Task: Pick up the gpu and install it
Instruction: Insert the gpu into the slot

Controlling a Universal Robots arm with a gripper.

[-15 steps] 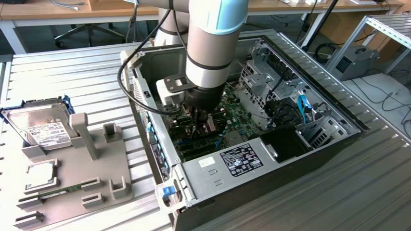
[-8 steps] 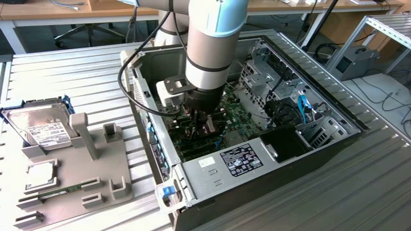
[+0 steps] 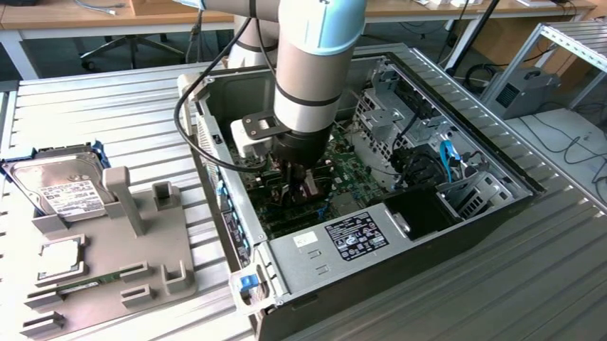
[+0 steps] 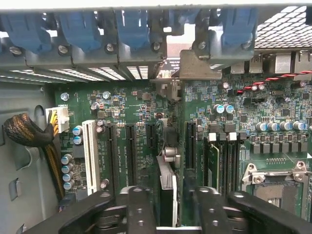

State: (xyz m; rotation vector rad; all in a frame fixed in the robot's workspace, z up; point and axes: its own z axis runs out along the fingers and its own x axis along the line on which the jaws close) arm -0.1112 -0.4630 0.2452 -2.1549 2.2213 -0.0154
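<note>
On the exterior view's left a grey tray [image 3: 166, 249] carries one hard drive [image 3: 62, 188], one CPU [image 3: 62, 259] and one memory stick [image 3: 90, 284]; no card lies on it. To the right of the tray stands the one open case [image 3: 313, 277], and the single arm [image 3: 318, 64] reaches down into it, with the gripper [image 3: 296, 186] low over the motherboard [image 4: 273, 122]. In the wrist view, from the left, there is one white slot [image 4: 89, 151], then black slots. Next comes the one gpu [image 4: 168, 195], seen edge-on and upright in a slot near the board's middle, with its grey bracket [image 4: 197, 66] at the rear wall under the blue clips [image 4: 80, 27], of which I count five. The two fingers [image 4: 140, 209] flank the card with the jaws apart. A gap shows on one side, and on the other I cannot tell whether the finger touches. I judge this to be the moment before a grasp: the card looks placed in its slot and about to be gripped, though whether it is pressed fully home cannot be told from here. Any move from this pose calls for travel in line with the card, so that neither finger knocks it askew or catches the capacitors and slots beside it.
</note>
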